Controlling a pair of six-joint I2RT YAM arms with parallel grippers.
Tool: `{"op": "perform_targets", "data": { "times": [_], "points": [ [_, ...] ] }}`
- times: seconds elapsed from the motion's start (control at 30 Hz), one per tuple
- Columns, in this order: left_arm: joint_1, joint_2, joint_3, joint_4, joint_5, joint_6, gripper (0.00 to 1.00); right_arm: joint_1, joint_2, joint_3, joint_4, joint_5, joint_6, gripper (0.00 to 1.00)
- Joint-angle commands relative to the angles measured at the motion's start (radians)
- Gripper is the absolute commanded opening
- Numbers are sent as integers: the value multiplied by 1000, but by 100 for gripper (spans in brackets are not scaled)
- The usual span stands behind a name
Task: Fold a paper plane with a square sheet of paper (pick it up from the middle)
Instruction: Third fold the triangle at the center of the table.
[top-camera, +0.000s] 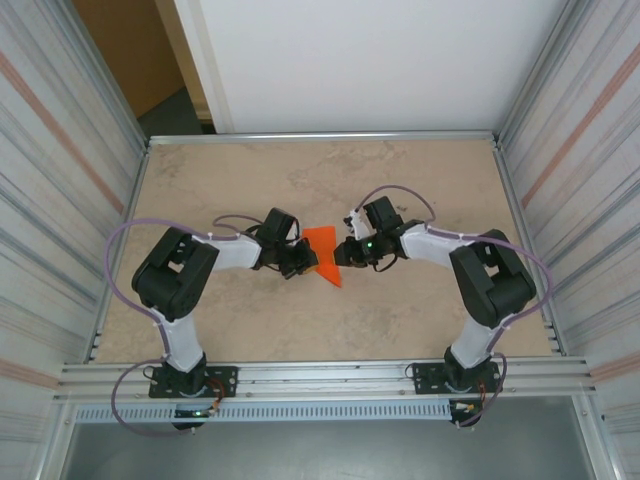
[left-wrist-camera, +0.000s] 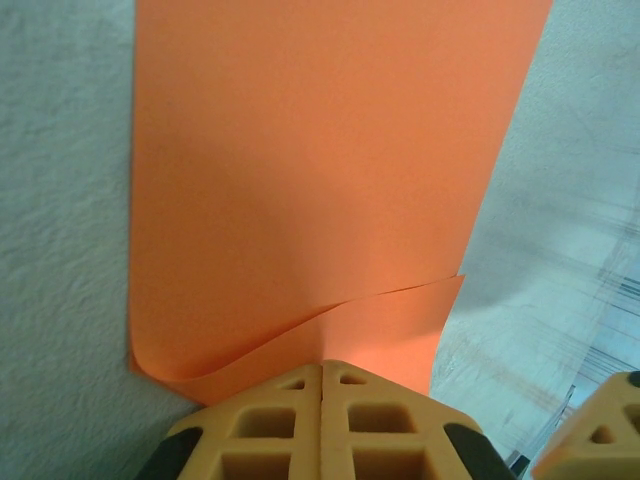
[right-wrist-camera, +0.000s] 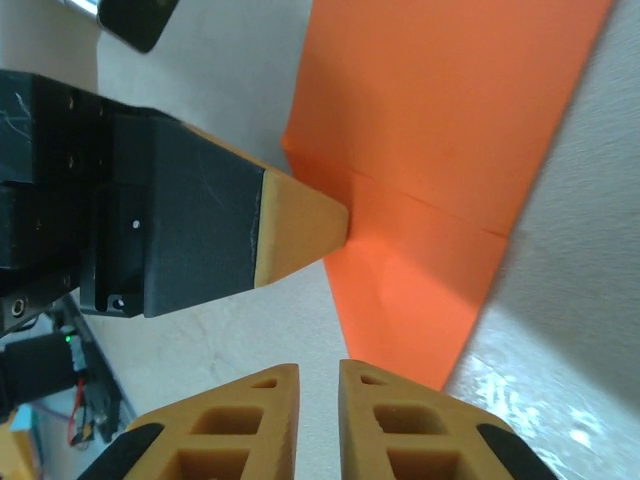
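left wrist view: clamped together on the near, curled edge of the orange sheet of paper (left-wrist-camera: 320, 170) at the left gripper (left-wrist-camera: 322, 375), rest of it spread out ahead. at the right gripper (right-wrist-camera: 318, 380), slightly apart, gripping nothing, sheet's folded point just ahead and rightward.

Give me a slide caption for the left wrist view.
Left end effector pinches a folded orange paper at its curled edge.
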Motion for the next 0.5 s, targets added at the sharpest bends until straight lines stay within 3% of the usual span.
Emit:
{"op": "perform_targets", "data": {
  "times": [0.0, 0.47],
  "points": [
    [2, 35, -33, -42, -62, 4, 3, 19, 43, 53, -25, -86, -5, 14],
    [1, 40, -30, -44, -49, -4, 3, 49, 155, 87, -40, -109, -38, 10]
  ]
}}
